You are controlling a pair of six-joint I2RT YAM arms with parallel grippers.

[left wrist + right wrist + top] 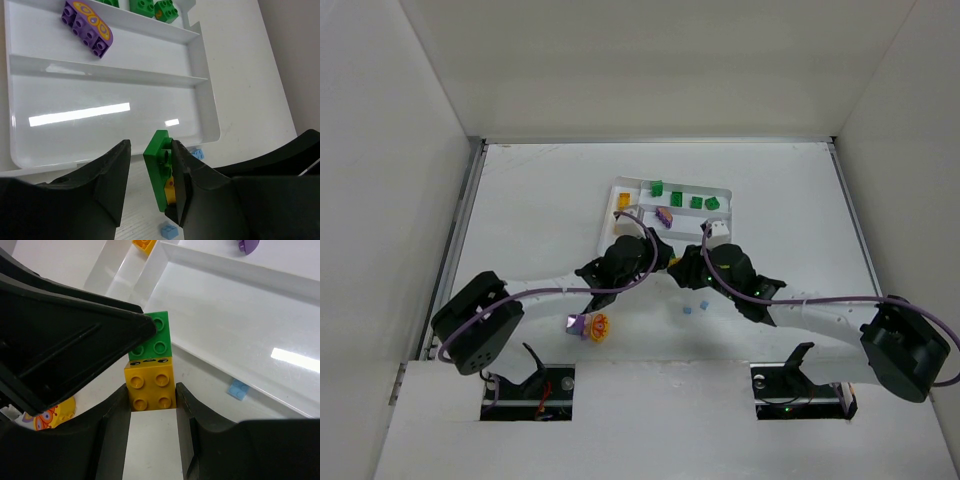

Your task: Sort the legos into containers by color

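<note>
Frame centre: I note right hand [151,389] clamped on one yellow brick [150,382], one green brick [153,337] attached; left hand [150,147] narrow, astride the green, unclamped. Tray [692,186] above: four green legos [677,197], one purple lego [664,215].

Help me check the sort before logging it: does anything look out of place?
Yes. A green brick is joined to a yellow brick, which the right gripper clamps just outside the tray: two colours stuck together. A small blue brick lies on the table, not in the tray.
</note>
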